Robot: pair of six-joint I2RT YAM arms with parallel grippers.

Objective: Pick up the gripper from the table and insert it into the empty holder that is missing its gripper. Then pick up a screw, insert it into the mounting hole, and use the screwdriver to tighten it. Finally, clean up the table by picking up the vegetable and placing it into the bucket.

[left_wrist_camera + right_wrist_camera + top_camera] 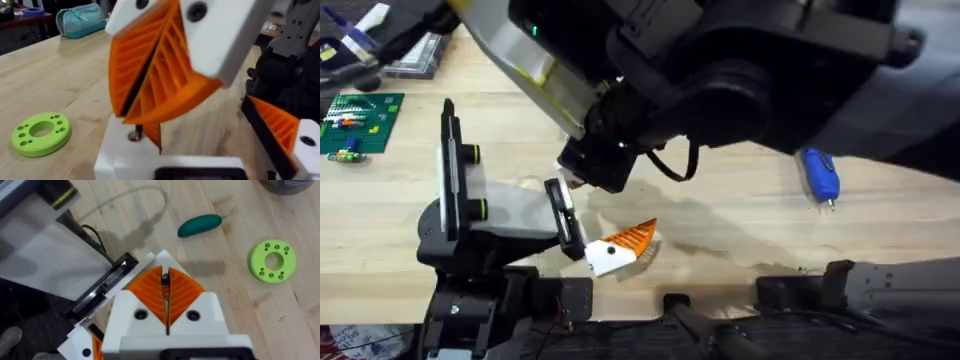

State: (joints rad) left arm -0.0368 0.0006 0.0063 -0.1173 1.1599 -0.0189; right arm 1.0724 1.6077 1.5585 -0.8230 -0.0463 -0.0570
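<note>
Screw insertion is in hand: the right gripper (165, 274), pinched on what looks like 1 dark screw (164, 281), hovers by the holder (490, 215) near the table's front edge, the gripper (620, 245) against it, so aligning the mounting hole comes next; overhead adds the screwdriver (820, 178), the right wrist view the vegetable (200, 225).

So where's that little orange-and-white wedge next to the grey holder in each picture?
Overhead: the wedge lies bottom centre, just right of the holder.
Left wrist: wedge at the lower right edge, orange ribs up.
Right wrist: only a sliver, probably the wedge, in the bottom left corner.
Shared landmark: the black bar right beside it.
</note>
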